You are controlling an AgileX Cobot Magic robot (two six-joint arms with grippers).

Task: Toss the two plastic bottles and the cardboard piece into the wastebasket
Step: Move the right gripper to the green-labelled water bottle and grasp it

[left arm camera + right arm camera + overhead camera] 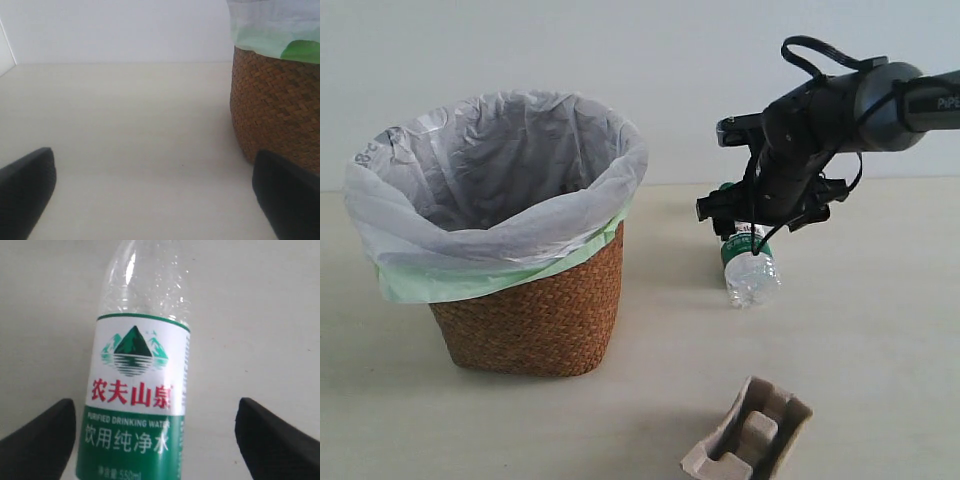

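The green-capped bottle (750, 265) with the green-white label lies on the table to the right of the wicker wastebasket (535, 310). My right gripper (765, 218) hangs just over it, open. In the right wrist view the bottle (135, 400) lies between the spread fingers of this gripper (155, 415), closer to one finger (45, 440). The beige cardboard piece (748, 440) rests at the table's front edge. My left gripper (152, 165) is open over bare table beside the wastebasket (275, 110); it does not show in the exterior view. The black-capped, red-labelled bottle is out of view.
The wastebasket's white and green bag liner (490, 170) folds out over the rim. A pale wall runs behind the beige table (880, 350).
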